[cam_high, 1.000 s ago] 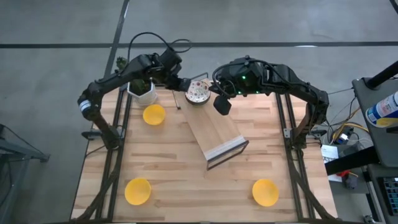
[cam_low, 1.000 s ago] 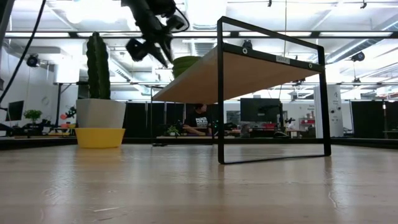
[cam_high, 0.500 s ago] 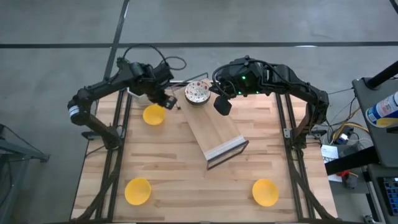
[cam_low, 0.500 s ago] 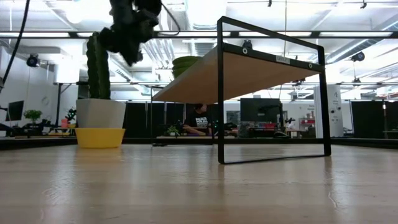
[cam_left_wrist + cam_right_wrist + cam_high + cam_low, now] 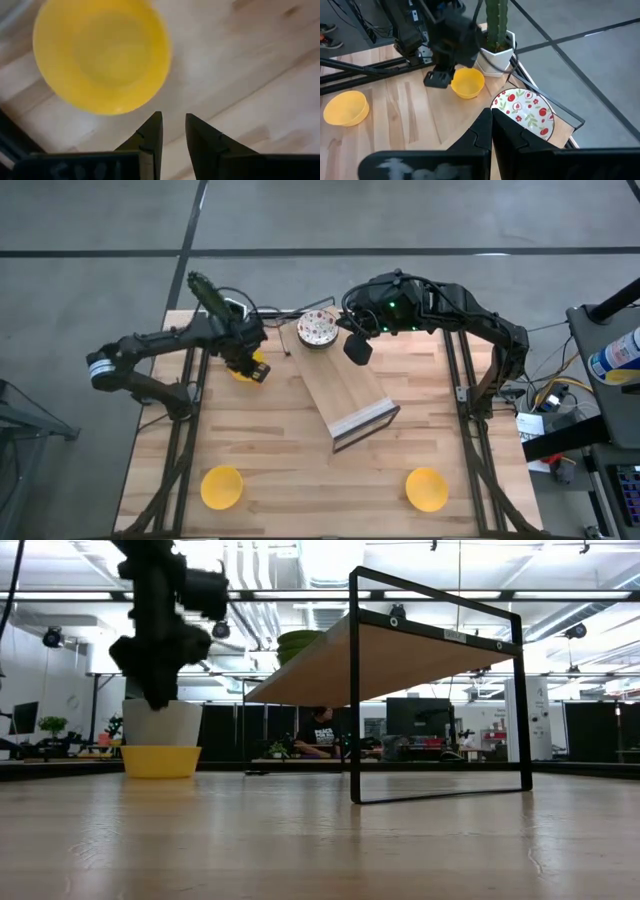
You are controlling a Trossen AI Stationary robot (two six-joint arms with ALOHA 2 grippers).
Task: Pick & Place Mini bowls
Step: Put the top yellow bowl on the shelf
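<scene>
**Left gripper above a yellow mini bowl, right gripper parked over the shelf**

The left gripper [image 5: 252,368] is seen hanging over the far-left part of the surface [image 5: 290,460], its fingers [image 5: 152,137] set narrowly apart with only a slim gap between them. Nothing is held and nothing is touched by them. Directly beneath and just ahead of this gripper lies a yellow mini bowl [image 5: 102,55], upright on the wood; in the high view only a sliver of it is left uncovered by the arm.

The right gripper [image 5: 356,348] is held above the wooden shelf [image 5: 345,390], its fingers [image 5: 492,132] pressed together and empty. Just beside it, on the shelf's far end, a speckled mini bowl [image 5: 318,329] is seen, white with red and dark marks inside.

Well behind the left gripper, towards the near edge, a second yellow mini bowl [image 5: 221,487] rests on the surface, and a third yellow mini bowl [image 5: 426,488] lies near the opposite near corner. A white pot with a cactus [image 5: 495,30] stands just beyond the bowl under the left gripper.

The surface is made of pale wooden planks. In the low view a room with ceiling lights and dark screens is shown, with a person [image 5: 320,737] seated far behind the shelf.
</scene>
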